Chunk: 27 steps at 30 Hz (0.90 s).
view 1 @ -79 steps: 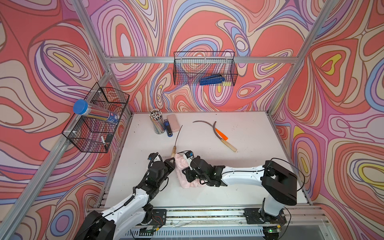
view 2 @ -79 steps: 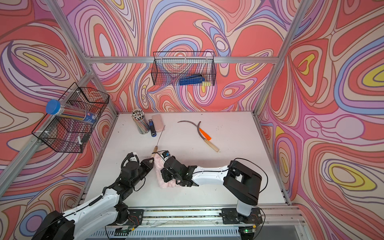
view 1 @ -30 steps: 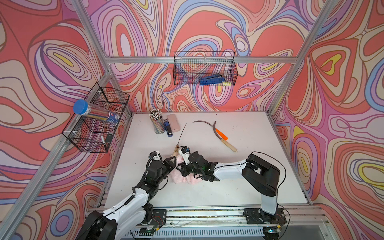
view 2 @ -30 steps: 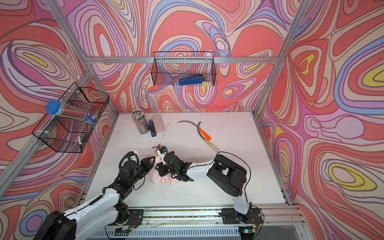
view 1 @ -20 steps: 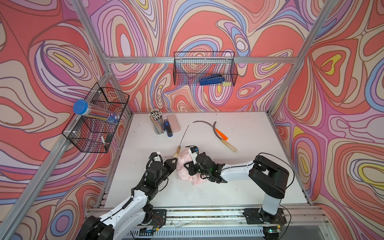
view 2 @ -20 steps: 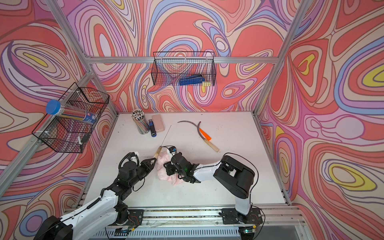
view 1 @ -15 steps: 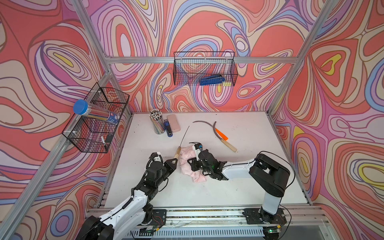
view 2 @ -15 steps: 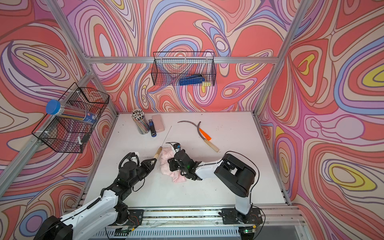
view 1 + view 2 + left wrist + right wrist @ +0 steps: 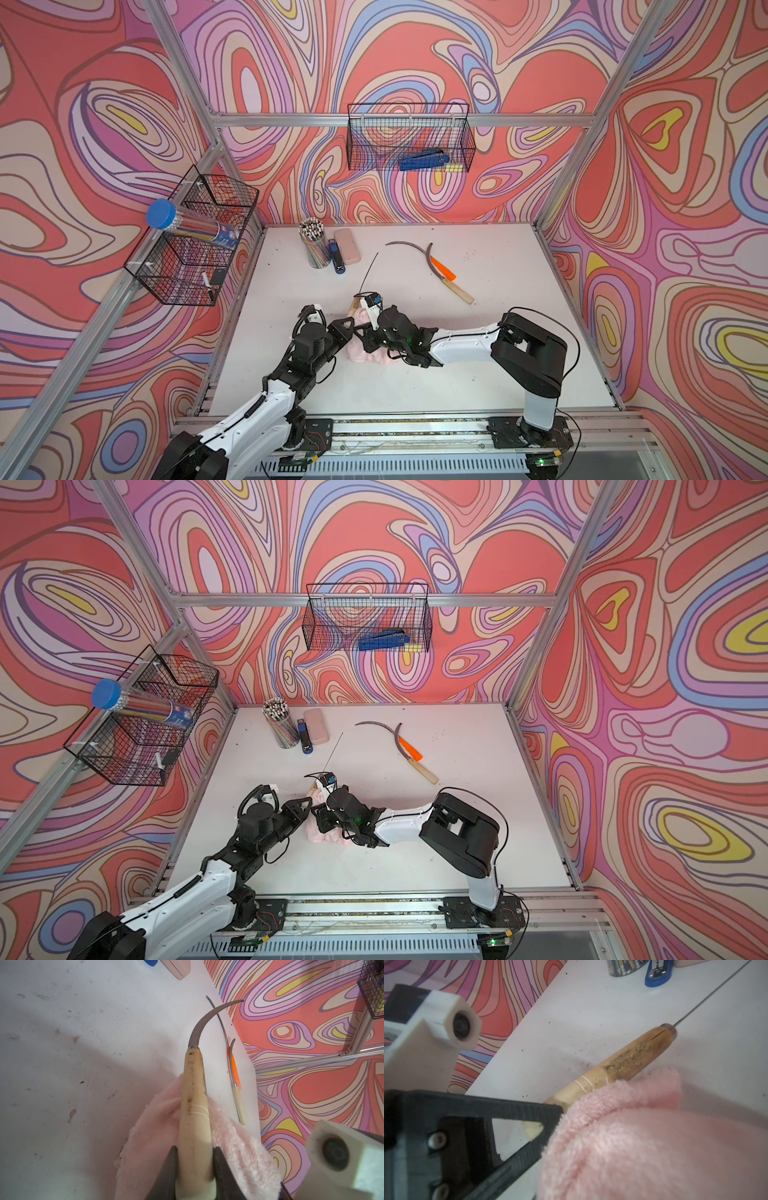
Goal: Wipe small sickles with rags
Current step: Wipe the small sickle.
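While the left gripper (image 9: 195,1157) pinches the butt of a wooden sickle (image 9: 192,1076), jaws pressed on either side of the handle (image 9: 194,1118), I read this as the wiping step on one of the three. The rag (image 9: 239,1142) is bunched against that handle, touching it on the side and underneath, near the front of the table (image 9: 415,386). The blade (image 9: 199,1028) is bare and points toward the back.

The right gripper (image 9: 362,334) is buried in the pile. I cannot see its jaws, but they seem closed with the cloth gathered at the tips, so I take it to be pinching the rag.

Next I would draw the rag up the handle and out along the blade. That calls for a firm left hold and a stroke that follows the curve, so the edge does not snag the fluff.

Both arms are low. The left reaches in from the front left corner. The right is folded at a raised elbow, its forearm laid across toward the left, so the grippers meet tip to tip.

The orange sickle (image 9: 442,268) and the spare (image 9: 457,291) lie crossed, well apart toward the back.
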Each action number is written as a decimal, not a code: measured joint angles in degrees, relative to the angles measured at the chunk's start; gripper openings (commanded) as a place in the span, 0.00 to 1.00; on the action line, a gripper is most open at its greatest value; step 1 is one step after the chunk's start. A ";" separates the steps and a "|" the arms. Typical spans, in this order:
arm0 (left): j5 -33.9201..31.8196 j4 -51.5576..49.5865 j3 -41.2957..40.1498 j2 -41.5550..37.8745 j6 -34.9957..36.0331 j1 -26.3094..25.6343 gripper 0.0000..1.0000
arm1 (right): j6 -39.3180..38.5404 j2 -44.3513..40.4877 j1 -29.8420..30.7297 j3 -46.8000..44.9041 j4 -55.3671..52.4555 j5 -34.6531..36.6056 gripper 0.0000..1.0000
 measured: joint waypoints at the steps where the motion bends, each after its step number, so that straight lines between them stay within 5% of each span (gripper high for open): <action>1: 0.09 -0.28 0.00 0.00 0.07 0.00 0.00 | 0.00 -0.02 0.09 -0.46 0.39 0.00 0.00; 9: 0.87 -0.74 0.00 -0.94 0.09 0.00 0.00 | 0.02 0.00 0.04 -0.90 -0.63 1.11 0.00; 20: 2.82 -0.68 0.00 -0.79 0.07 0.00 0.00 | 0.46 2.64 -12.59 1.60 -1.14 -1.01 0.00; 27: 2.80 -0.50 0.00 -0.31 0.04 0.00 0.00 | -0.33 2.62 -8.81 1.60 -1.57 -1.84 0.00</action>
